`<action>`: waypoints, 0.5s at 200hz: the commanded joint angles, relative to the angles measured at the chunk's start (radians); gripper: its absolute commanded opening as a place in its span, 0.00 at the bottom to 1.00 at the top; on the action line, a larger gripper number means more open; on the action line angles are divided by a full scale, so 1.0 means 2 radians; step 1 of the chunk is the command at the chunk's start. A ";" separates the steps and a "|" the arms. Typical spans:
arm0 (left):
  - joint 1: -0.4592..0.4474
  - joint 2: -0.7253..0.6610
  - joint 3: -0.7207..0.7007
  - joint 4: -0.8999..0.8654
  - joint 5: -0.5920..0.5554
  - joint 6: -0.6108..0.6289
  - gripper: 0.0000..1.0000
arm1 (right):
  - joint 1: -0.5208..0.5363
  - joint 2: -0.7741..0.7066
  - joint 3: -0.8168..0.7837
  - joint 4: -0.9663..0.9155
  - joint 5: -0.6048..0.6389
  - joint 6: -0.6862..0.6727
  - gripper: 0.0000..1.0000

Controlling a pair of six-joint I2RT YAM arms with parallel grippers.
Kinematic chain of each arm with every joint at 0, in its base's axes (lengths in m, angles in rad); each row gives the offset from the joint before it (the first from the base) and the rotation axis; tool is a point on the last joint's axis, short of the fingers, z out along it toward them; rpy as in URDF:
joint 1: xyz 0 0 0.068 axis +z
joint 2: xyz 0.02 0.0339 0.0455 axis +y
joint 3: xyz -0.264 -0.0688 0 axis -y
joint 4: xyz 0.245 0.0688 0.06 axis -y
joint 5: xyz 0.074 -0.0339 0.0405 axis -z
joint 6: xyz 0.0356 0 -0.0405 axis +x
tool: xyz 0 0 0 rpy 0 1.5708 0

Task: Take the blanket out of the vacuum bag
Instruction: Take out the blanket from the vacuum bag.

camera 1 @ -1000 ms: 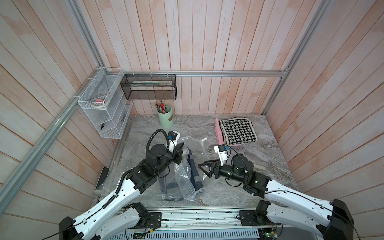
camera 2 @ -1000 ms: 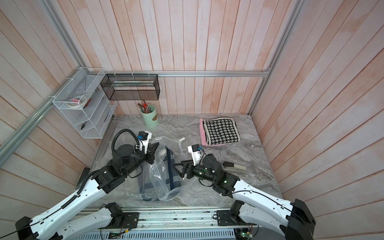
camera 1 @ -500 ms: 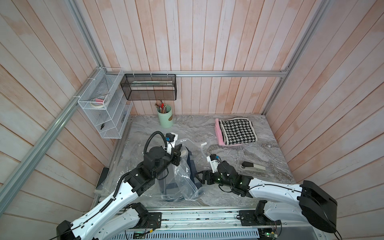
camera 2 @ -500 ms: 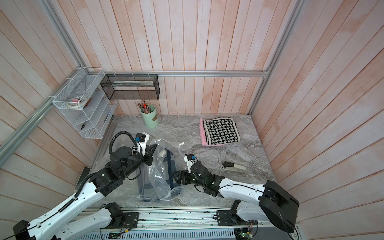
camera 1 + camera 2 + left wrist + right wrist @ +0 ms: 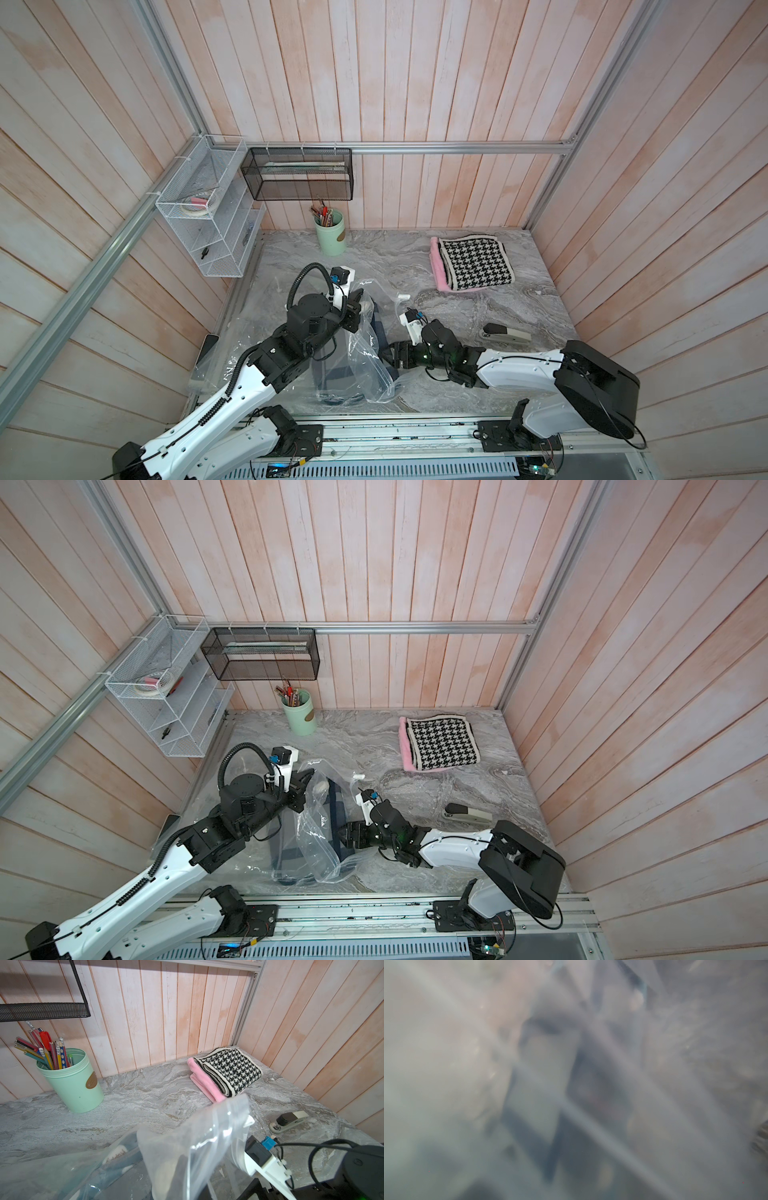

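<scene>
I note my right gripper (image 5: pixel 386 358) has pushed left into the crinkly transparent plastic vacuum bag (image 5: pixel 371 370) since a second ago; I cannot tell how its jaws stand. My left gripper (image 5: pixel 353 311) pinches the lifted film. The folded dark-blue blanket (image 5: pixel 286 850) lies inside, near left.

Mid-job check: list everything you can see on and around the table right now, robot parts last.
vacuum bag: one, clear, front of table between the arms
blanket: one, grey-blue, inside the vacuum bag
houndstooth cloth: one, black-and-white, folded, far right, on the pink cloth
pink cloth: one, pink, folded, underneath it
pencil cup: one, mint green, by the back wall
stapler: one, grey-black, right side
wire shelf: one, white, left wall
mesh basket: one, black, back wall
table: one, grey marble
left gripper: shut on the bag's plastic
right gripper: at the bag's side, jaws unclear
</scene>
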 commanded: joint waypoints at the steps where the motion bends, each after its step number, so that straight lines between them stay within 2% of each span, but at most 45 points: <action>1: 0.001 -0.009 -0.007 0.015 0.002 0.002 0.00 | 0.007 0.007 0.025 -0.003 -0.017 -0.010 0.76; 42: 0.001 -0.007 -0.012 0.021 0.006 -0.001 0.00 | 0.014 0.033 0.036 -0.009 -0.022 -0.012 0.75; 79: 0.001 -0.007 -0.015 0.026 0.007 -0.004 0.00 | 0.016 0.054 0.039 -0.035 -0.006 -0.022 0.77; 100: 0.001 -0.005 -0.017 0.028 0.003 0.000 0.00 | 0.017 0.052 0.054 -0.082 0.025 -0.037 0.77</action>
